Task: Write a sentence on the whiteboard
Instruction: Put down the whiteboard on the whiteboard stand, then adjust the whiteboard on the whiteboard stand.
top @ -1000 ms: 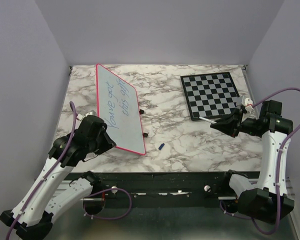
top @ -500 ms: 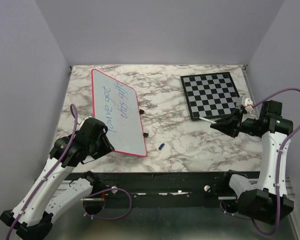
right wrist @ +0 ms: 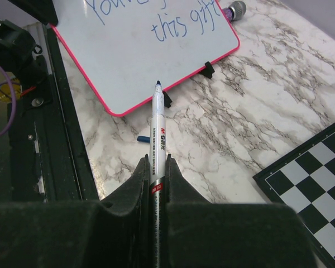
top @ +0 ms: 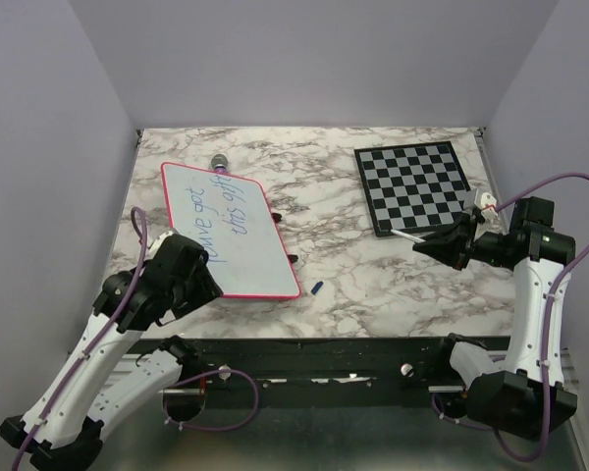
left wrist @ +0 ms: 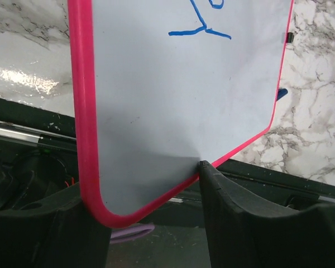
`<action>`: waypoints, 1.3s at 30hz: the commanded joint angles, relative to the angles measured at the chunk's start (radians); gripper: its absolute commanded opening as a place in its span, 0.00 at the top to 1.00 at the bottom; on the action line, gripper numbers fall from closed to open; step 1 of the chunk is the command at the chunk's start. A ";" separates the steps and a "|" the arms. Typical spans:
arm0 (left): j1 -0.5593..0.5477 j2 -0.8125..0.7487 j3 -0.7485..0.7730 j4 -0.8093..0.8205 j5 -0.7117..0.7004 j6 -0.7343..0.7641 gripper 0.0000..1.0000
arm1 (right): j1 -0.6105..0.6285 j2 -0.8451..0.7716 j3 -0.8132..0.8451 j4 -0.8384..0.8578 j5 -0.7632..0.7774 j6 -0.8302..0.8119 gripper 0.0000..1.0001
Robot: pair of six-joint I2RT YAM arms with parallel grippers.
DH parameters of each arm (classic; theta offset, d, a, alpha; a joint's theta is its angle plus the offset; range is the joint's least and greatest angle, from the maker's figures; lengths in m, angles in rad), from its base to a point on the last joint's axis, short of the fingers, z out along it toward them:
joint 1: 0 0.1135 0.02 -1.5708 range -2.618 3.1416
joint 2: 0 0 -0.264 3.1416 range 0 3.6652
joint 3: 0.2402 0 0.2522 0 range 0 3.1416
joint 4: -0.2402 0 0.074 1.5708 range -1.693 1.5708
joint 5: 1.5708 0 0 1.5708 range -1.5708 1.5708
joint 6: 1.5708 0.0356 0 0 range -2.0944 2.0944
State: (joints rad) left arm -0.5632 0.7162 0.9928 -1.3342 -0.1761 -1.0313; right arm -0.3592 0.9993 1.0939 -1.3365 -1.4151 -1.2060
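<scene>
Left wrist shows your left gripper (left wrist: 145,184) with jaws spread around the whiteboard's (left wrist: 173,100) near corner, not clamping. It is tilted, its left side raised off the table (top: 373,275), and the sentence (top: 221,211) looks finished. Farther right, your right gripper (right wrist: 155,167) pinches the marker (right wrist: 158,117), held clear.

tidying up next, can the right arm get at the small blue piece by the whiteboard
Probably yes: the small blue piece lies on the marble table with nothing between it and the right tool, though that tool is shut on the marker.
</scene>
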 commanded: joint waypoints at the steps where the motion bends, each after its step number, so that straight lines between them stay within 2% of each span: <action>1: -0.003 -0.020 0.032 -0.062 -0.042 0.000 0.36 | 0.005 -0.008 0.008 -0.187 -0.008 -0.026 0.99; 11: -0.003 -0.049 -0.003 -0.066 -0.028 -0.013 0.30 | 0.005 -0.008 0.008 -0.188 -0.008 -0.026 0.99; 26: -0.003 -0.072 -0.028 -0.077 -0.037 -0.013 0.30 | 0.005 -0.010 0.008 -0.187 -0.008 -0.027 0.99; 29: -0.003 -0.078 -0.008 -0.080 -0.040 -0.018 0.24 | 0.005 -0.008 0.008 -0.187 -0.008 -0.027 0.99; 34: -0.003 -0.080 0.062 -0.074 -0.037 -0.007 0.03 | 0.005 -0.007 0.008 -0.187 -0.008 -0.029 0.99; 39: -0.003 -0.067 0.132 -0.046 -0.017 -0.003 0.01 | 0.005 -0.007 0.006 -0.188 -0.008 -0.029 1.00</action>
State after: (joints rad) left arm -0.5632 0.6483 1.0679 -1.3453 -0.1963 -1.0431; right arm -0.3592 0.9993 1.0939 -1.3365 -1.4147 -1.2064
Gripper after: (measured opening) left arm 0.985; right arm 0.138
